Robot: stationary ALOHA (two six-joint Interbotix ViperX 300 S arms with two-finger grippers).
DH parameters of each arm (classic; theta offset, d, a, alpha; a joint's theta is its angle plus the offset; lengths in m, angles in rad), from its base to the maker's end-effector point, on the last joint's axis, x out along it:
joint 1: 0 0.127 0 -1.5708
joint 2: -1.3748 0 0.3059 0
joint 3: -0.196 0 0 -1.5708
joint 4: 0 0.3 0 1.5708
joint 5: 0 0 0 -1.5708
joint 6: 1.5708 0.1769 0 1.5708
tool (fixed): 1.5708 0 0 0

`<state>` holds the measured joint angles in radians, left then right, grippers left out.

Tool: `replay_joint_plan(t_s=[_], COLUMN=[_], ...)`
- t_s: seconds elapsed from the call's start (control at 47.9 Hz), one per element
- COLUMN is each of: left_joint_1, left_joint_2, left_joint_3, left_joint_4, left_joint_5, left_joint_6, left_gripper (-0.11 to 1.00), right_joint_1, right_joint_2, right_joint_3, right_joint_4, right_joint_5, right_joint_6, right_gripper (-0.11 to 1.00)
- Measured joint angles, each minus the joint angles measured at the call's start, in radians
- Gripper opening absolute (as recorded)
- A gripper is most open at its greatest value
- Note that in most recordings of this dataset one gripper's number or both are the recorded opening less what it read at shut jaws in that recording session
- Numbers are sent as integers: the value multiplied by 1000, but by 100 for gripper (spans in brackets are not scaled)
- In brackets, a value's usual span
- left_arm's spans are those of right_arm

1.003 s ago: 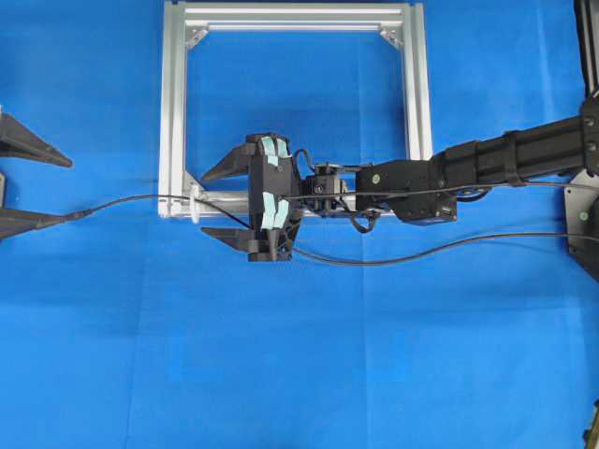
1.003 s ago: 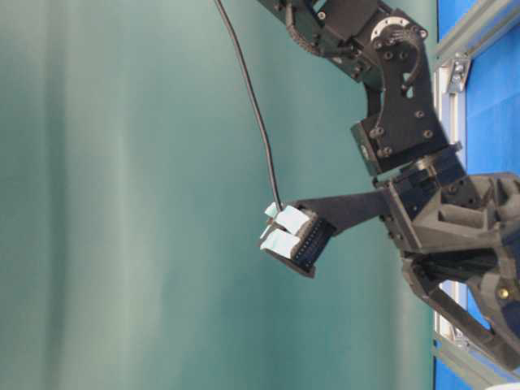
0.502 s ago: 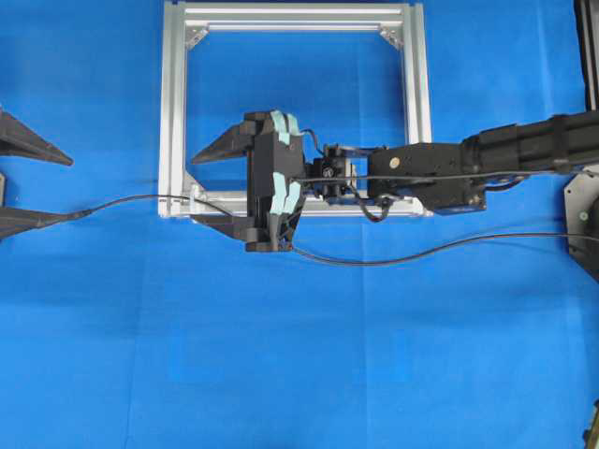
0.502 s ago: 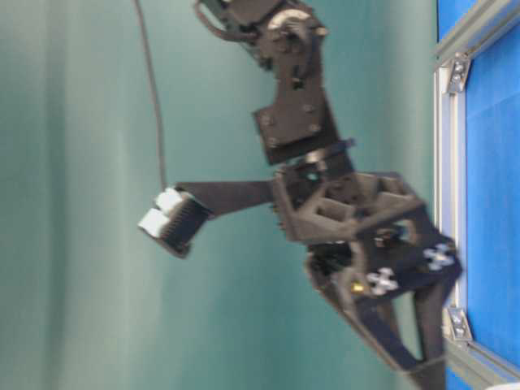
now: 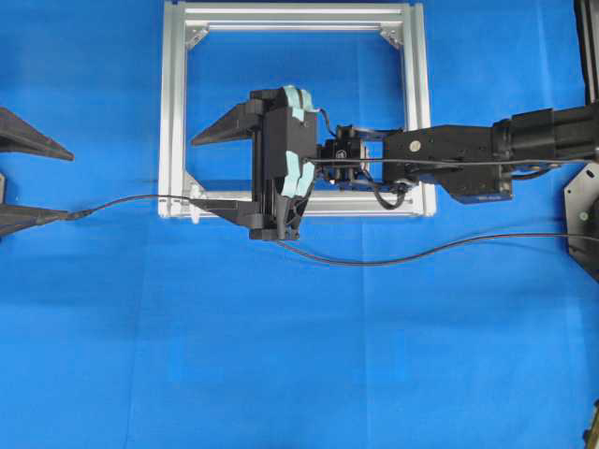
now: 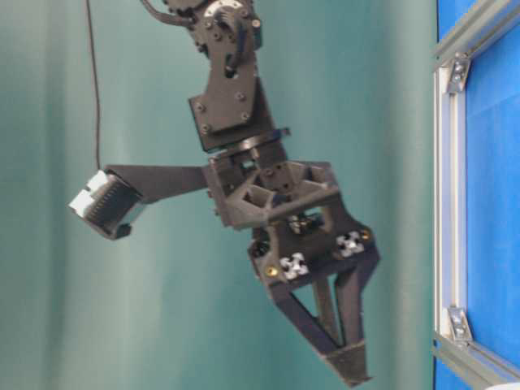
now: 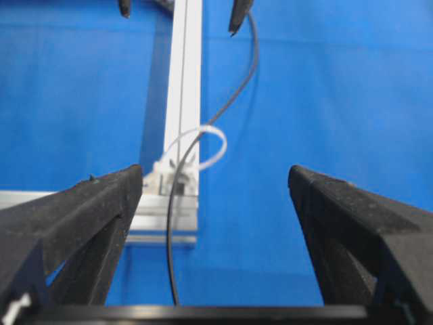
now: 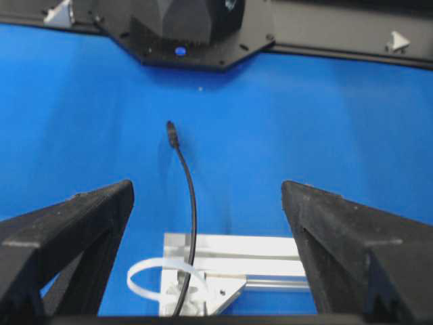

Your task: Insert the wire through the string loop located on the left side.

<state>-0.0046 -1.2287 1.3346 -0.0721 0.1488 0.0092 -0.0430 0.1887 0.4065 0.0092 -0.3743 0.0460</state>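
The wire (image 5: pixel 374 262) lies on the blue cloth and passes through the string loop (image 5: pixel 194 200) at the silver frame's (image 5: pixel 168 112) lower left corner. Its plug (image 5: pixel 80 214) rests just off the lower finger of my left gripper (image 5: pixel 70 187), which is open and empty. In the left wrist view the wire (image 7: pixel 177 203) runs between the fingers from the string loop (image 7: pixel 210 145). My right gripper (image 5: pixel 197 171) hangs open above the frame's bottom bar, holding nothing. The right wrist view shows the plug (image 8: pixel 171 130) beyond the string loop (image 8: pixel 145 279).
The frame's bottom bar (image 8: pixel 270 250) and corner bracket (image 8: pixel 223 291) lie under my right gripper (image 8: pixel 206 196). The left arm's black base (image 8: pixel 176 27) sits beyond the plug. In the table-level view my right gripper (image 6: pixel 345 370) hangs away from the frame (image 6: pixel 447 203).
My right gripper, open throughout, has lifted off the frame's bottom bar and shifted toward the frame's middle. The wire stays through the loop. The left gripper has not moved.
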Motion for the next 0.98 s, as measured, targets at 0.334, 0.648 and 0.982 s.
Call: replay_joint_plan(t_s=[0.334, 0.648, 0.982], left_joint_1=[0, 0, 0], left_joint_2=[0, 0, 0], left_joint_3=[0, 0, 0], left_joint_4=[0, 0, 0], left_joint_5=[-15, -15, -15], left_joint_6=[3, 3, 3], left_gripper=[84, 84, 84], right_joint_1=[-6, -8, -6], right_joint_2=[-8, -8, -8], right_joint_3=[-2, -2, -2], right_joint_4=[0, 0, 0], right_joint_5=[0, 0, 0], right_joint_6=[-2, -2, -2], right_gripper=[95, 95, 95])
